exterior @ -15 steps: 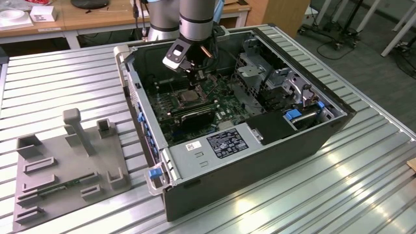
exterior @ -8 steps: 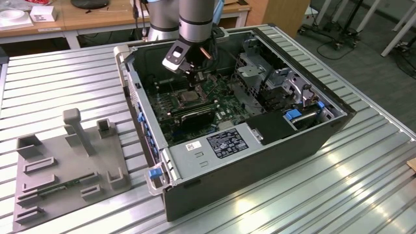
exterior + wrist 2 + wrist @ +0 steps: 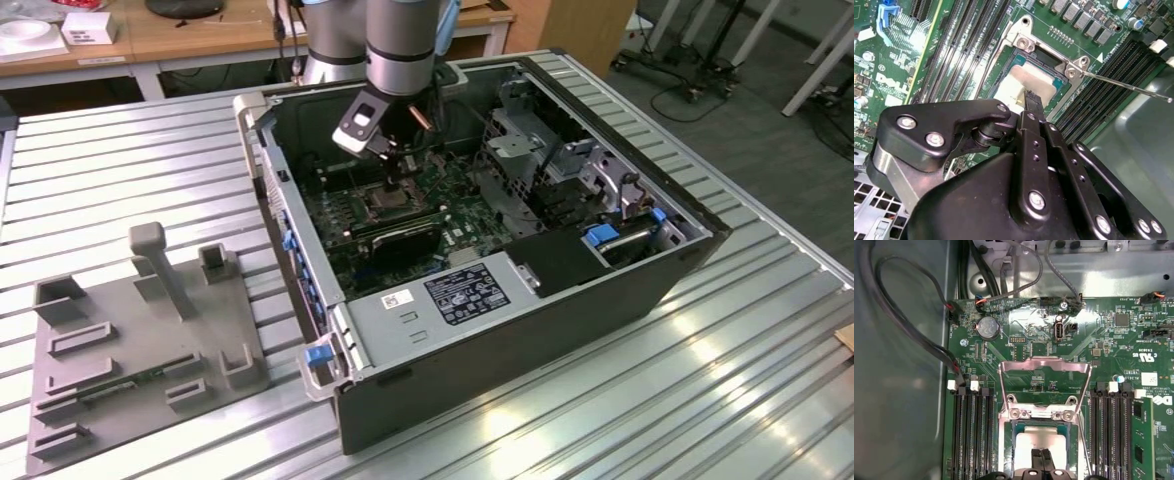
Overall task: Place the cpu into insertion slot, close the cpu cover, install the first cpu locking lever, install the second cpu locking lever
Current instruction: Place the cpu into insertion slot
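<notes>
Inside the open computer case my gripper reaches down over the insertion slot on the green motherboard. In both wrist views the pale cpu lies flat within the slot's silvery rim. My gripper is shut, its two black fingers pressed together over the middle of the cpu; whether they touch it I cannot tell. The cpu cover is swung open and stands tilted up off the board behind the slot. A thin locking lever sticks out free beside the slot.
Black memory slots flank the socket on both sides. Dark cables run along the case wall. A metal drive cage stands at the exterior view's right. A grey parts fixture sits on the ribbed table outside the case.
</notes>
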You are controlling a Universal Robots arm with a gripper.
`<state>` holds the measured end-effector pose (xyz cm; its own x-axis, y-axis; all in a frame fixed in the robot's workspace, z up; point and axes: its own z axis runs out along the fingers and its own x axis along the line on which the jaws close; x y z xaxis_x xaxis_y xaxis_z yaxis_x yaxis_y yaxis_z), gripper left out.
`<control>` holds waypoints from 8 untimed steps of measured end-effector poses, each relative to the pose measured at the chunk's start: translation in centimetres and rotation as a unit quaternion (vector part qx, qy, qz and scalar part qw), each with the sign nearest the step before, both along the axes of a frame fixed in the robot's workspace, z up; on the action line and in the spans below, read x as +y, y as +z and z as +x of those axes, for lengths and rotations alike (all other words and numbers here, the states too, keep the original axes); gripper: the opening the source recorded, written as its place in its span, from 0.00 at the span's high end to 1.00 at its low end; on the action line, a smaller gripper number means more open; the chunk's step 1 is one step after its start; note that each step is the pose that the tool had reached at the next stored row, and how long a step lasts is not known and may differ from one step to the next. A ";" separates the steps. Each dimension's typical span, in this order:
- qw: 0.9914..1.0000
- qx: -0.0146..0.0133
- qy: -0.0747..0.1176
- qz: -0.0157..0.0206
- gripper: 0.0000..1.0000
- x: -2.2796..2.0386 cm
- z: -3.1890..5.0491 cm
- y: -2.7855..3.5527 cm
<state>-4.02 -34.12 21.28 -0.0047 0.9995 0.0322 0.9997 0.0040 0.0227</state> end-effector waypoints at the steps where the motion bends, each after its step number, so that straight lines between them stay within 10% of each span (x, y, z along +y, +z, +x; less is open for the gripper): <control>1: 1.000 0.000 0.000 0.000 0.89 0.00 -0.01 -0.03; 8: 1.000 0.000 0.000 0.000 0.89 0.15 -0.17 -0.28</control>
